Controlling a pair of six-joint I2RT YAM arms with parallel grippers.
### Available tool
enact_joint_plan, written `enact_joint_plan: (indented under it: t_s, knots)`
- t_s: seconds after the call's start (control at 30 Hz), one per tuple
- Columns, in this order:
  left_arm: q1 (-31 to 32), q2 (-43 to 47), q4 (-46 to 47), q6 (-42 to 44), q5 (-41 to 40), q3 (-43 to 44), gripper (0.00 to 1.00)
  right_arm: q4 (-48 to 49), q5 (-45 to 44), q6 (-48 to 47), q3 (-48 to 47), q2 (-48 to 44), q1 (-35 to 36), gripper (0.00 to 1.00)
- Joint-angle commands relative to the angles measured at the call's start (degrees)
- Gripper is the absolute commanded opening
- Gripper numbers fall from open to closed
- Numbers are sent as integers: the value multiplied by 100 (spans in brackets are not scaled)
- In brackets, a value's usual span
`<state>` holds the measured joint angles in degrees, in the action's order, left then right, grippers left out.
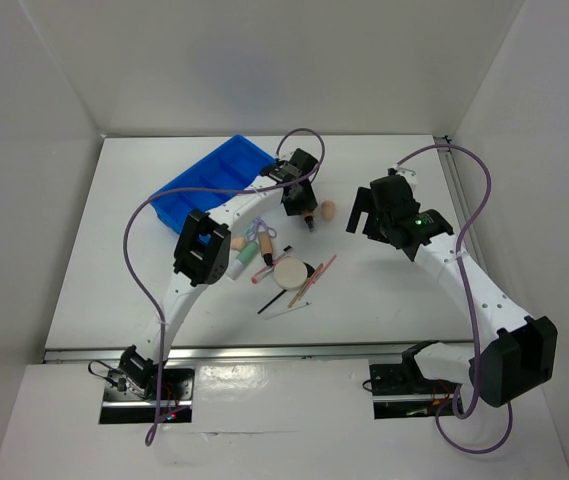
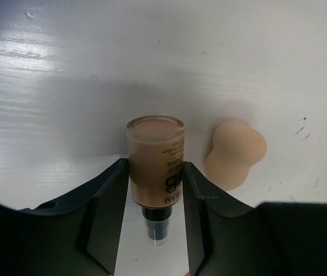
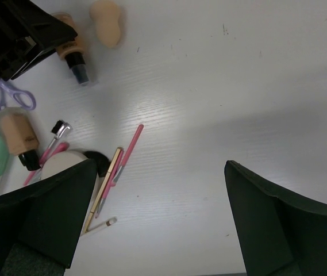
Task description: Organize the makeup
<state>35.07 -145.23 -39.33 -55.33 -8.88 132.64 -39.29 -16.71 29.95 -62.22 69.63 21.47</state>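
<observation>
step: pick; left gripper (image 2: 156,171) clamped on foundation bottle (image 2: 154,150); right gripper (image 3: 160,167) wide open, empty | next: likely carry it to blue bin (image 1: 204,180)

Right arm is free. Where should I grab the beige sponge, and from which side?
Take the beige sponge at its narrow waist, straight down from above with the right gripper, fingers across the pinch. It lies flat on the table, apart from the bottle in the left gripper, so both sides seem free.
</observation>
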Motion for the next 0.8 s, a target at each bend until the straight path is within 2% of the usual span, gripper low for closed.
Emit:
enact_joint_plan:
  t_s: [0.0,0.13,0.2,0.23,0.33,0.47,0.5,0.6,0.77]
  knots:
    - [-18,73,75,250,-8,-124,49,-158,-210,-104,-168,-10,-29,100]
    - [-18,267,127,575,-60,-291,48,-36,-140,-43,-107,-72,-29,100]
    - [-18,337,127,751,-122,-344,44,-35,-87,-42,-45,-72,-29,100]
    - [-18,398,23,804,-122,-344,35,-35,-35,10,-45,-72,-29,100]
    - [-18,451,-171,1076,-385,-344,34,18,-34,10,-45,-19,-29,100]
    - [96,652,-233,1419,-596,-562,4,88,19,10,8,-19,-29,100]
    - [97,723,-233,1516,-649,-616,0,88,19,10,8,-19,-29,100]
    - [158,934,-180,1911,-588,-722,0,141,19,10,8,42,-29,100]
    - [158,1250,-601,2193,-588,-722,0,193,19,10,8,95,-29,100]
